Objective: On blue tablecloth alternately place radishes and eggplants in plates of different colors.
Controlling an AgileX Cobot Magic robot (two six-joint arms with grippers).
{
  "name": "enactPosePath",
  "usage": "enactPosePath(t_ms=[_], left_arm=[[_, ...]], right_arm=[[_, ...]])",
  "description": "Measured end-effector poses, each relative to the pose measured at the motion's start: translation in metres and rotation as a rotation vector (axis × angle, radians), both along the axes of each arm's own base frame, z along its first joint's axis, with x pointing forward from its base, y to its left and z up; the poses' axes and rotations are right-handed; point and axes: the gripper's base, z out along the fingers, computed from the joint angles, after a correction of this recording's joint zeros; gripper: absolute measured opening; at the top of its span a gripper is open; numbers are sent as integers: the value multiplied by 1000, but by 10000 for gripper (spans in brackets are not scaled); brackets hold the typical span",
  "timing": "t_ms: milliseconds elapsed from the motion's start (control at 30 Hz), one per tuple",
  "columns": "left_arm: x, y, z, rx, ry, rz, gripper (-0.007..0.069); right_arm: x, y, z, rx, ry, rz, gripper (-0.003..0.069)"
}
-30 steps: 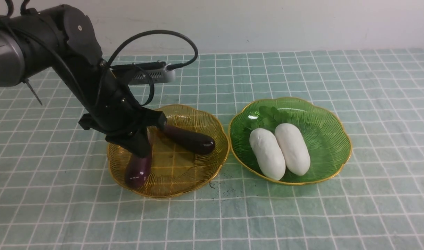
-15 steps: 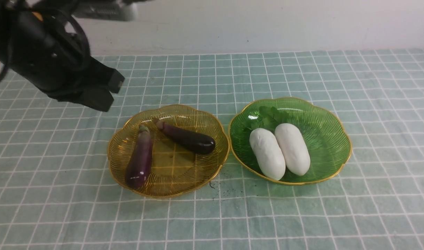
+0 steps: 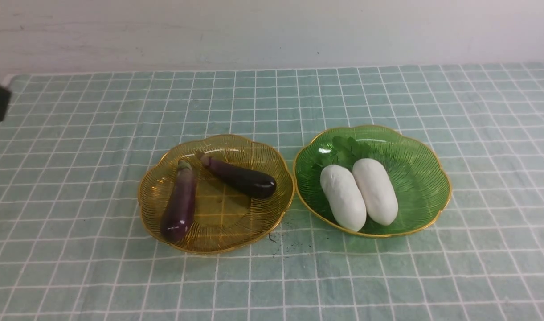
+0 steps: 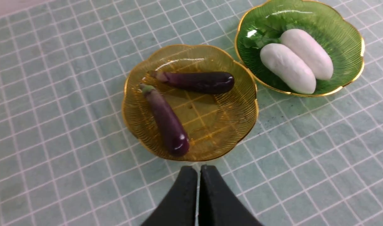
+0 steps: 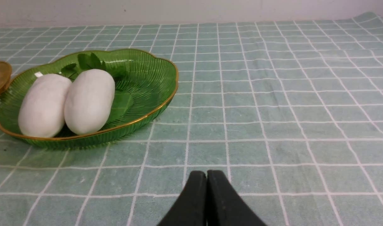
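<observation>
Blue checked tablecloth (image 3: 387, 276) under two ribbed, gold-rimmed plates side by side. Left, amber plate (image 3: 263, 223) holding two dark purple eggplants (image 3: 180, 203), stems far. Right, green plate (image 3: 421, 156) holding two white radishes (image 3: 343, 196), touching.

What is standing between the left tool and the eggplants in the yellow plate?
Nothing visible. In the left wrist view, the left tool is shut and empty, above bare blue tablecloth just outside the amber plate. Both eggplants lie uncovered in it, with only the plate's low rim between.
</observation>
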Motion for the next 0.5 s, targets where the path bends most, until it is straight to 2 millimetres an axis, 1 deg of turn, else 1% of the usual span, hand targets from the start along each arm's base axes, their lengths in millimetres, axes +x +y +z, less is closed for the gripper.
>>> enactPosePath(t_ms=[100,167,200,233,267,300,367,433,467,500], left_arm=[[-26,9,-11,27,-26,22,-7],[-42,14,-24,38,-26,36,-7],[-47,15,-32,39,-15,40,-7],[-56,17,-41,32,-14,44,-7],[-61,17,-52,23,3,45,-7],[-69,17,-67,-4,4,42,-7],[-75,17,-82,-30,0,40,-7],[-82,13,-117,-129,-52,20,-7],[-82,12,-131,-164,-89,20,-7],[-81,11,-141,-194,-132,25,-7]], right_arm=[[0,-1,0,0,0,-18,-15],[0,-1,0,-1,0,-19,-15],[0,-1,0,-1,0,-19,-15],[0,-1,0,-1,0,-19,-15],[0,-1,0,-1,0,-19,-15],[0,-1,0,-1,0,-19,-15],[0,-1,0,-1,0,-20,-15],[0,-1,0,-1,0,-22,-15],[0,-1,0,-1,0,-23,-15],[0,-1,0,-1,0,-23,-15]])
